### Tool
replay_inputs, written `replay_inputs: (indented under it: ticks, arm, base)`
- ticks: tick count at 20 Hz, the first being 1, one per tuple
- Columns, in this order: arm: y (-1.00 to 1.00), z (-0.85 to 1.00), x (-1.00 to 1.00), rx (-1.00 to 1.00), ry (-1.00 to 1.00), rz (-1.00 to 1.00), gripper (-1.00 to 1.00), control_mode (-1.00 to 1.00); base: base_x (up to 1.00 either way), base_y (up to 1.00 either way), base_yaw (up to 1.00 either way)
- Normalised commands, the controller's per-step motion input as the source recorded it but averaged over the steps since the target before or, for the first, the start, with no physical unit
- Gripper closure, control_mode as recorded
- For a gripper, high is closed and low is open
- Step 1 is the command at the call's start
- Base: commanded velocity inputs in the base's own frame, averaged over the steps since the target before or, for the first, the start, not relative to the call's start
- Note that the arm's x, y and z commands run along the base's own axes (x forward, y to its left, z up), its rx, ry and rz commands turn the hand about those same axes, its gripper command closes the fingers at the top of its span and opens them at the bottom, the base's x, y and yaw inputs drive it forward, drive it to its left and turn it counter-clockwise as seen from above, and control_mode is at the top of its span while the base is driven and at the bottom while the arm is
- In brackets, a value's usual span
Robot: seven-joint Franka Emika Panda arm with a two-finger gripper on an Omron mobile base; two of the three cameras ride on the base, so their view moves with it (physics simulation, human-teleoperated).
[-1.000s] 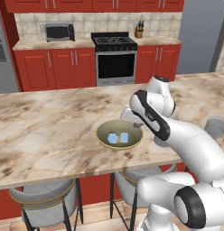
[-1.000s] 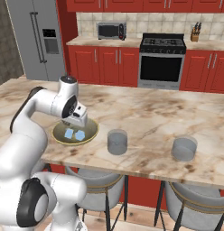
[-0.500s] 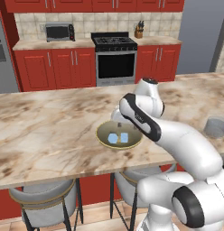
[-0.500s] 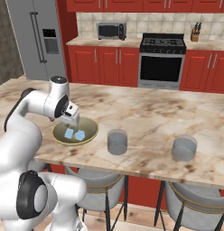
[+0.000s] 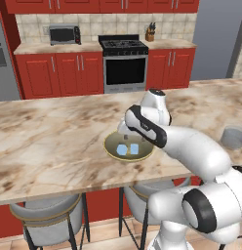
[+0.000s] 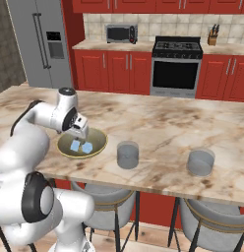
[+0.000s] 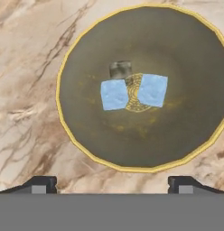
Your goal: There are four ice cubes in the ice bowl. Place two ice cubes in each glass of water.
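Fingers spread wide and empty, the gripper (image 7: 112, 182) hangs above the ice bowl (image 7: 77, 131), where two ice cubes (image 7: 114, 94) remain directly below; apparently half remains.

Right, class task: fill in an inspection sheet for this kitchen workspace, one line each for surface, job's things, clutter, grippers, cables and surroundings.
Surface: marble island counter, beige with brown veining.
Job's things: ice bowl with two ice cubes, left cube and right cube, lying side by side at its middle, apart; near glass to the bowl's right, far glass further right, both upright on the counter. Whether they hold cubes cannot be told.
Clutter: nothing seen.
Grippers: tool open, above the bowl, holding nothing.
Cables: nothing seen.
Surroundings: stove, microwave, fridge, knife block, red cabinets, stools under the counter.
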Motion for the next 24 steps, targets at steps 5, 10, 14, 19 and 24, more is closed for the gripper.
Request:
replay_inputs:
  ticks: [5,10,14,19,24]
  arm:
    - [0.0,-0.27,0.31,0.0,0.0,0.04,-1.0,-1.0]
    - [0.0,-0.24,0.43,0.0,0.0,0.06,-1.0,-1.0]
    - [0.0,-0.28,0.43,0.0,0.01,0.05,-1.0,-1.0]
    - [0.01,-0.35,0.43,0.0,0.05,0.05,-1.0,-1.0]
    - [0.04,-0.33,0.41,0.0,0.08,0.05,-1.0,-1.0]
  base:
    - [0.0,0.0,0.0]
    - [0.0,0.0,0.0]
    - [0.0,0.0,0.0]
    - [0.0,0.0,0.0]
    - [0.0,0.0,0.0]
